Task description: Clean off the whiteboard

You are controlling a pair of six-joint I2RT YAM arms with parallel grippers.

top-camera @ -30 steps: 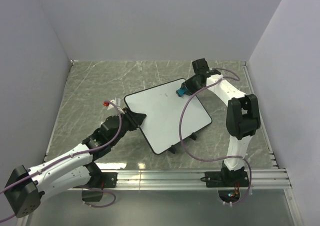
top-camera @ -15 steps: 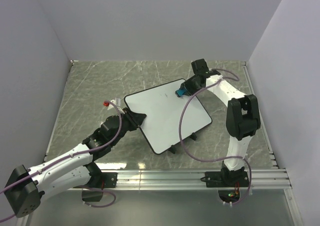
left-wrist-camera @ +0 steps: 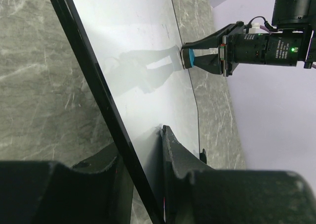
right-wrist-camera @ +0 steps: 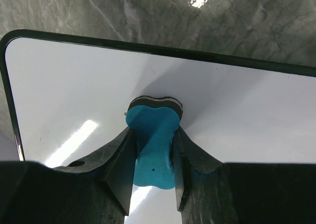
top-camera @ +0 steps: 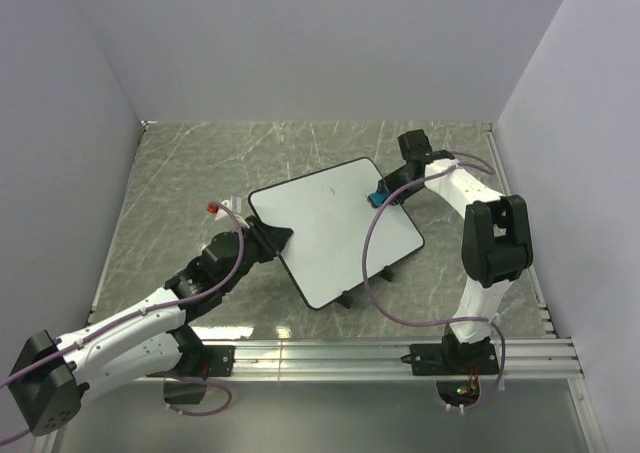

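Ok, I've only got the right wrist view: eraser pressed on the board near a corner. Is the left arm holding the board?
Observer: Yes. The left gripper is clamped on the whiteboard at its left edge, on the side opposite the eraser.
Operator: Any ink outside my view?
Observer: One faint small mark near the far edge, to the left of the eraser. The rest looks clean in the top view.
Operator: Anything beside the board?
Observer: A small red item shows just off the board's left corner, but it's part of the left arm.

No legible text, labels or numbers.
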